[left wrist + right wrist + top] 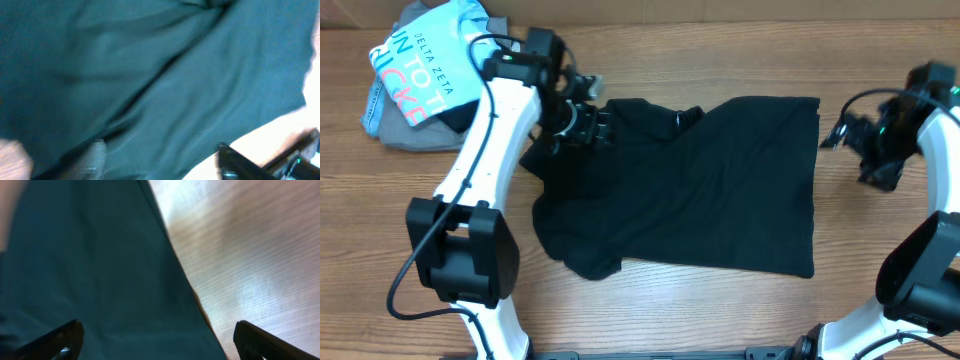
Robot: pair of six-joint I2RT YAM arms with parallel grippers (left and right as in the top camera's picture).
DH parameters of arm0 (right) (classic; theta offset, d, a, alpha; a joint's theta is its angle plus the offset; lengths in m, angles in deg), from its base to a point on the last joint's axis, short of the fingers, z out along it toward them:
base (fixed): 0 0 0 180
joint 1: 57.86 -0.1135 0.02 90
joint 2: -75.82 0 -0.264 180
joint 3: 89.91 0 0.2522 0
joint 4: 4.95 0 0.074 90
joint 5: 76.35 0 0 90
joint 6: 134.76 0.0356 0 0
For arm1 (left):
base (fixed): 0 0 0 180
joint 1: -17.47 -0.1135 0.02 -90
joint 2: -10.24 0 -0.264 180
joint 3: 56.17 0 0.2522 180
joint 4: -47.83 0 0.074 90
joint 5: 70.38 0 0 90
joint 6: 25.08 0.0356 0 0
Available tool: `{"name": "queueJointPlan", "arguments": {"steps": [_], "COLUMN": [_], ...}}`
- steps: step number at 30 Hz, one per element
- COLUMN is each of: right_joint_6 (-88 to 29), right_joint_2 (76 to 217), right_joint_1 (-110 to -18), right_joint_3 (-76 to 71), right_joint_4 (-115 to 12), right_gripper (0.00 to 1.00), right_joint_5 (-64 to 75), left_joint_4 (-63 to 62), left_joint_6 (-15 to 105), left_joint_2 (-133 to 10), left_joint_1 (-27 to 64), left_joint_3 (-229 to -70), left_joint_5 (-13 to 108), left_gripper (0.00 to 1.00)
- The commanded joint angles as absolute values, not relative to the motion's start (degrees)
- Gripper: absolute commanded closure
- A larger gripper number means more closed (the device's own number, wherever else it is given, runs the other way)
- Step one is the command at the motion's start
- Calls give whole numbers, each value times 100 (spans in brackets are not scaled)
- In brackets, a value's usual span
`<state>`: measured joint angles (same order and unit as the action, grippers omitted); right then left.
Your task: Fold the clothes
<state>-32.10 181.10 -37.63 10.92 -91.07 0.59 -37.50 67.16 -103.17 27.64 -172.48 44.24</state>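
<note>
Across the middle of the counter [700,320] lies the black T-shirt [720,180], rumpled, soft and light, likely best pinched at its corners; left pincer [603,125] over its edge and right pincer [835,135] beside it both gape empty

Three garments are counted on one wooden table [650,310]: one black T-shirt [720,180], one light blue printed shirt [420,65] and one grey garment [405,135] lying under the blue one. Two robot arms are seen, one left arm [485,140] and one right arm [932,140], and two grippers are borne by them, one left gripper [598,125] and one right gripper [835,135]. Two fingertips [60,337] are shown in each wrist view, four being counted in all.
</note>
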Motion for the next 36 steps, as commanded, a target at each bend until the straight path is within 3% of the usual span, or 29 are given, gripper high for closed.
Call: {"name": "queueJointPlan", "arguments": {"steps": [1,10,16,18,21,34,35,36], "right_joint_6": [-3098,-3079,-2718,-2668,-2670,-1817,-1839,-1918], "right_joint_2": [18097,18097,18097,18097,18077,17183,17174,17176], "right_joint_1": [-3674,-3619,-3615,-3608,-3558,-2166,-2098,-2080], "right_joint_3": [185,-1326,-2351,-2558,-2539,-1306,-1306,-1308], "right_joint_4": [-9033,-8526,-7789,-7612,-7680,-8659,-8681,-8696], "right_gripper": [7,38,41,67,96,95,85,62], "right_joint_5": [196,-123,-103,-101,164,1646,1602,1587], "left_joint_4": [-3645,-3639,-3676,-3676,-3680,-3470,-3359,-3239], "left_joint_6": [6923,6985,6991,6991,7011,7011,7011,7009], "left_joint_2": [-10139,-10139,-10139,-10139,-10139,-10139,-10144,-10150], "left_joint_1": [2867,2826,2826,2826,2826,2863,2893,2926], "left_joint_3": [-17431,-17586,-17586,-17586,-17586,-17586,-17584,-17584], "left_joint_5": [4892,4621,4599,4599,4595,4448,4448,4448], "left_gripper": [0,12,9,9,9,10,11,11]}}
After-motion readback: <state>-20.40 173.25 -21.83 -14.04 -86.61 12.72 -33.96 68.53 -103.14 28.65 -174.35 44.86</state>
